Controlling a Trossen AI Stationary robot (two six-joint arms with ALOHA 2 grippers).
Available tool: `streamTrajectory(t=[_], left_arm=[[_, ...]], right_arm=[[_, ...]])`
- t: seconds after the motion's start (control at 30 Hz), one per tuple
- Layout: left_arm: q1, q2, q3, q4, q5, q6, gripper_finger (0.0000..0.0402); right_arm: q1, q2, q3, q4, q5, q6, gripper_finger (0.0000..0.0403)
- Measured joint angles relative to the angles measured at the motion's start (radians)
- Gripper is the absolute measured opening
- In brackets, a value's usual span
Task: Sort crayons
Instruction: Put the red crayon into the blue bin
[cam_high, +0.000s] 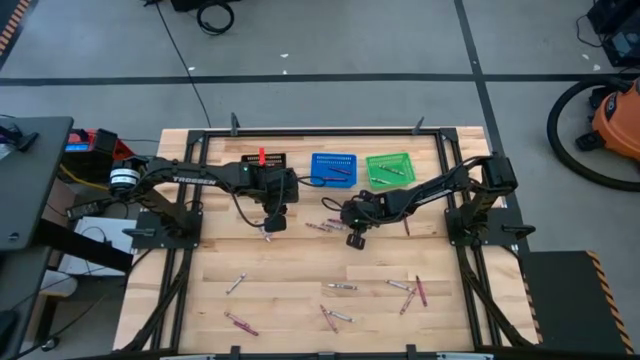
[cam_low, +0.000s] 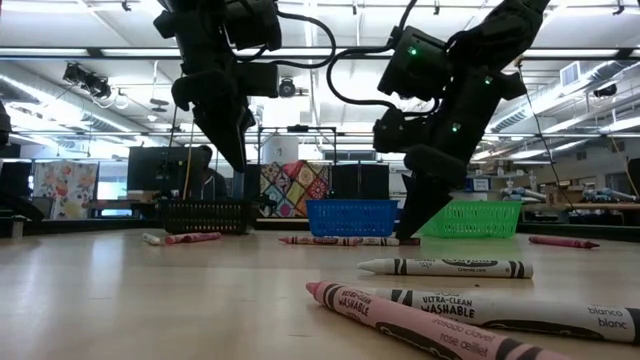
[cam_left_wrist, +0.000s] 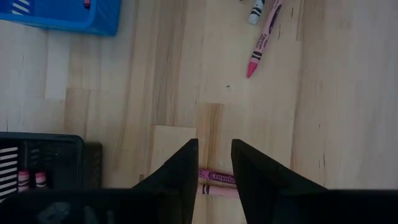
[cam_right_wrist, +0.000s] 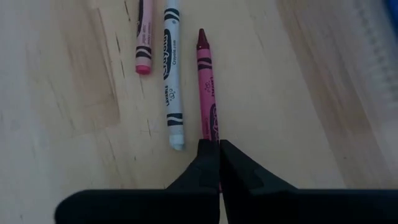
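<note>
I have the right gripper (cam_right_wrist: 219, 163) shut empty just above the near end of a dark red crayon (cam_right_wrist: 207, 87) at centre frame, beside a white crayon (cam_right_wrist: 171, 74). My left gripper (cam_left_wrist: 214, 165) hangs open over a pink crayon (cam_left_wrist: 217, 179), near the black basket (cam_left_wrist: 43, 158).

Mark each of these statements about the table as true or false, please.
1. The right claw is shut empty above a red crayon. True.
2. The left claw is shut. False: it is open above a pink crayon.
3. The blue basket stands between the black basket and the green basket. True.
4. A white crayon lies beside the red one. True.
5. All crayons are in baskets. False: many lie on the table.
</note>
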Motion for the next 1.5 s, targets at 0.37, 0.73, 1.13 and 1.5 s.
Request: streamTrajectory(t=[0.37,0.73,1.13,1.5], left_arm=[[0.000,0.000,0.000,0.004,0.000,0.000,0.0107],[0.000,0.000,0.000,0.004,0.000,0.018,0.0107],[0.000,0.000,0.000,0.004,0.000,0.018,0.0107],[0.000,0.000,0.000,0.004,0.000,0.017,0.0107]], right_arm=[[-0.001,-0.011,0.000,-0.027,-0.005,0.000,0.0013],[-0.001,-0.015,0.003,-0.106,0.020,0.043,0.0025],[-0.001,-0.021,0.000,-0.097,0.020,0.022,0.0003],[-0.002,-0.043,-0.004,-0.095,0.012,0.014,0.0003]])
